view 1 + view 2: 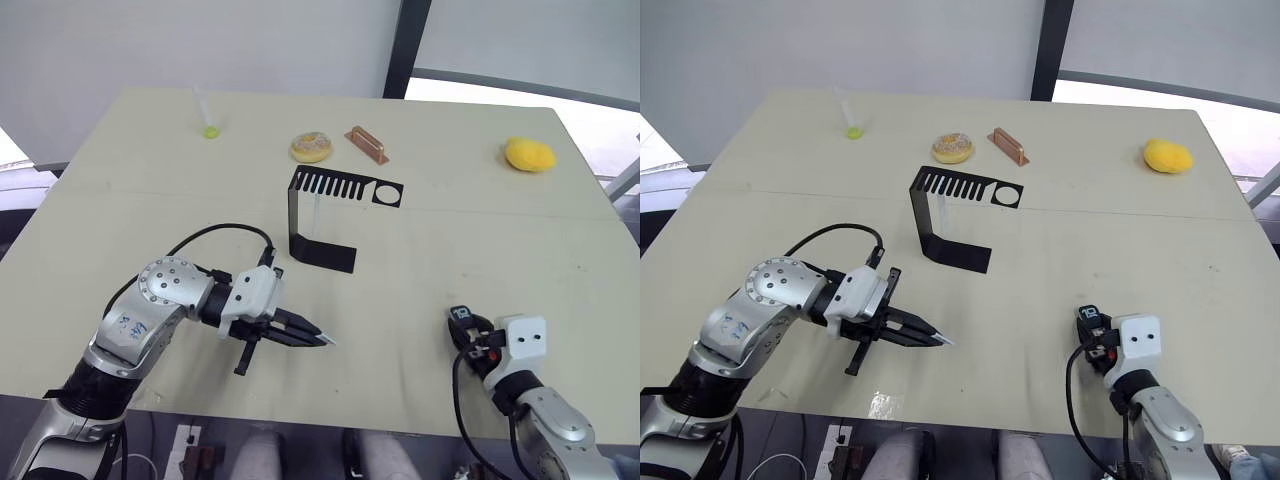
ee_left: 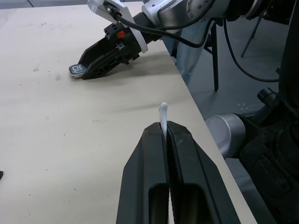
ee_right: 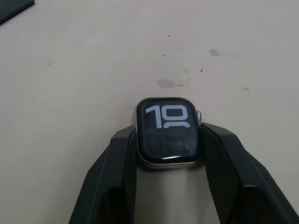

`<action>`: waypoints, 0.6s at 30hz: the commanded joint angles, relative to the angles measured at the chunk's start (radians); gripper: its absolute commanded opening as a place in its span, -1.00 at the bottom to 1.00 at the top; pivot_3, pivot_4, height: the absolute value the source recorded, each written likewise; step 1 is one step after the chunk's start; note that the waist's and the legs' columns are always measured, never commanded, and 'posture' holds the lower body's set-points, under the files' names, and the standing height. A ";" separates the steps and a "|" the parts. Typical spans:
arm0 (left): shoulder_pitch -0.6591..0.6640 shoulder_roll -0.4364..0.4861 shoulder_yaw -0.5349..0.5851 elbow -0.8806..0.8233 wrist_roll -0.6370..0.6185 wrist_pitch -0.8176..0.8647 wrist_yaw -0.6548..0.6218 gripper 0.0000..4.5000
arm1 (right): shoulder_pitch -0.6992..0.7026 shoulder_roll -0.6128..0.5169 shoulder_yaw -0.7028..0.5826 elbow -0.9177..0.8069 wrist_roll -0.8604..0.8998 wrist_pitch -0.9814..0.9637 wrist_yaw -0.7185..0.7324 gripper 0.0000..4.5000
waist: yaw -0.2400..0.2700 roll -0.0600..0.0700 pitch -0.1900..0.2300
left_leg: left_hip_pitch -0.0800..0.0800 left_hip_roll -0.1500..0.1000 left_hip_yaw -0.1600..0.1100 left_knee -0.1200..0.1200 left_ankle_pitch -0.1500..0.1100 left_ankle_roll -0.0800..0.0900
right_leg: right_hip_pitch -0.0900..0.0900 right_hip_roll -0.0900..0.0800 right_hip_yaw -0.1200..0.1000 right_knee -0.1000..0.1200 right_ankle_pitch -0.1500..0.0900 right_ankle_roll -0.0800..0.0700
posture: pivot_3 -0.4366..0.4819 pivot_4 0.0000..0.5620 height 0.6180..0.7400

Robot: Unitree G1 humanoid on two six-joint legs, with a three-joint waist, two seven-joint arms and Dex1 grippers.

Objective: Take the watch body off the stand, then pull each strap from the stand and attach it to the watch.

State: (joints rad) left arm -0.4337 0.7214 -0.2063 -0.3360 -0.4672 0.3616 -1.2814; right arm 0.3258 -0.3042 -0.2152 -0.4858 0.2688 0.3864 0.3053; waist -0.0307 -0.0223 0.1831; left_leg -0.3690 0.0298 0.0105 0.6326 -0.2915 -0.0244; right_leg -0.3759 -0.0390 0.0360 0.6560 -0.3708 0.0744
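Our left gripper (image 2: pixel 164 133) pinches a white strap (image 2: pixel 163 113) whose tip points at the watch body (image 3: pixel 169 130), clamped in our right gripper (image 3: pixel 169 140) well apart along the table's near edge.

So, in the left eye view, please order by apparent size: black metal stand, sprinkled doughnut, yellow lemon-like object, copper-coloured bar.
1. Black metal stand
2-3. Yellow lemon-like object and sprinkled doughnut, similar
4. Copper-coloured bar

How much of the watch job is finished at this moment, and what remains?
Done: the watch body is off the stand, gripped by the right hand near the table's front edge. In hand: the left hand pinches one white strap, not yet joined. Left: attaching it, then the second strap at the stand.
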 commanded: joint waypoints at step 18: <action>0.016 0.000 0.017 0.018 0.023 -0.053 0.006 -1.00 | -0.022 -0.140 -0.014 0.103 0.019 -0.076 0.151 -0.33 | 0.001 0.000 0.000 | 0.000 0.000 0.000 0.001 0.000 0.000 | 0.000 0.000 0.000 0.000 0.000 0.000 | -0.05 -0.47 1.00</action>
State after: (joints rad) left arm -0.4173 0.7178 -0.2055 -0.3004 -0.4450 0.3243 -1.2740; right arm 0.2918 -0.4360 -0.2348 -0.3945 0.2908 0.3200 0.4335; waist -0.0299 -0.0222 0.1832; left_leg -0.3691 0.0300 0.0106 0.6334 -0.2916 -0.0243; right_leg -0.3759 -0.0385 0.0361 0.6565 -0.3708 0.0744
